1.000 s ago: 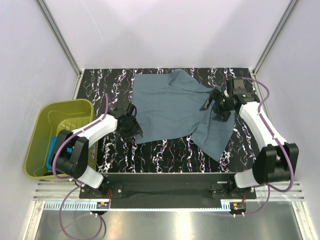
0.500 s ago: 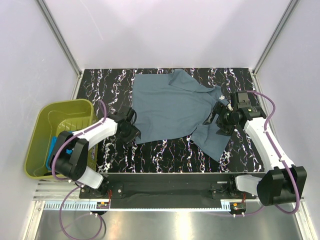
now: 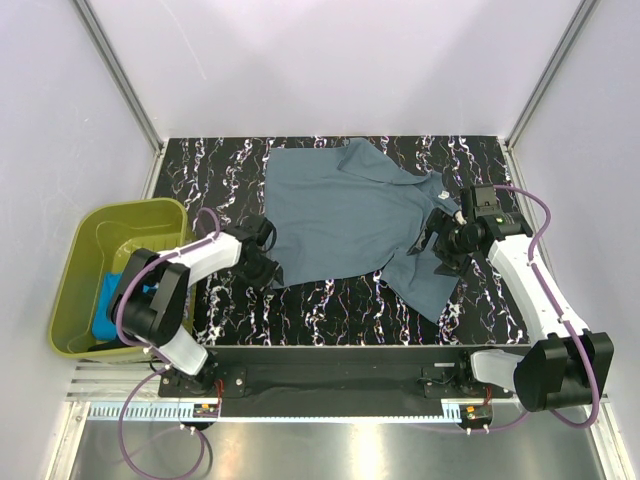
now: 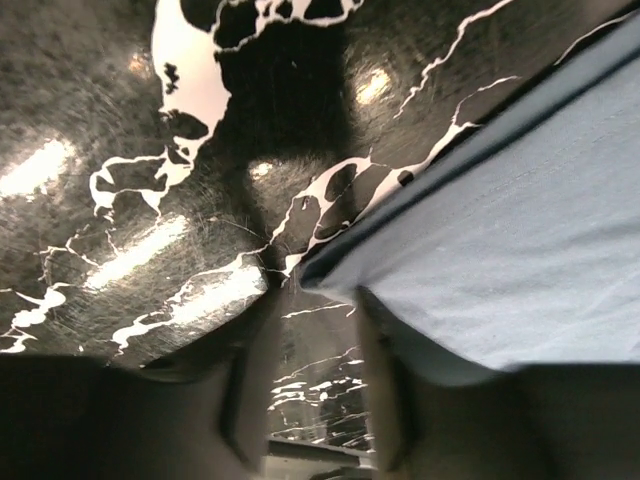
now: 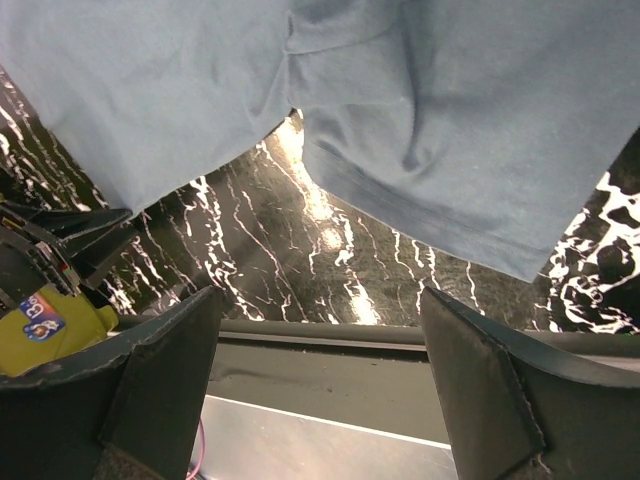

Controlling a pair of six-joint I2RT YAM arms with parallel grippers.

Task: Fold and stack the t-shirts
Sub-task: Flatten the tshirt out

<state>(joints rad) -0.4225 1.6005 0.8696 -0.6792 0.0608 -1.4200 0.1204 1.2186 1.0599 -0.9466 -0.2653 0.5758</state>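
Observation:
A slate grey-blue t-shirt (image 3: 345,215) lies spread on the black marbled table (image 3: 330,300). My left gripper (image 3: 262,264) is low at its near-left corner. In the left wrist view that corner (image 4: 318,268) sits just past the fingertips. The left gripper (image 4: 318,335) is open with a narrow gap, through which the shirt's corner and table show, and the cloth's hem runs over the right finger's side. My right gripper (image 3: 440,247) hangs wide open above the shirt's right sleeve (image 5: 440,190), with nothing between its fingers (image 5: 320,300). A turquoise t-shirt (image 3: 108,298) lies in the tub.
The olive-green tub (image 3: 100,228) stands off the table's left edge, with something dark under the turquoise cloth. The table's near edge and metal rail (image 5: 330,350) run just below the right gripper. White walls close in the back and sides.
The left gripper slid a little nearer along the shirt's left edge and its jaws narrowed. The right gripper pulled back from the far sleeve area toward the near right.

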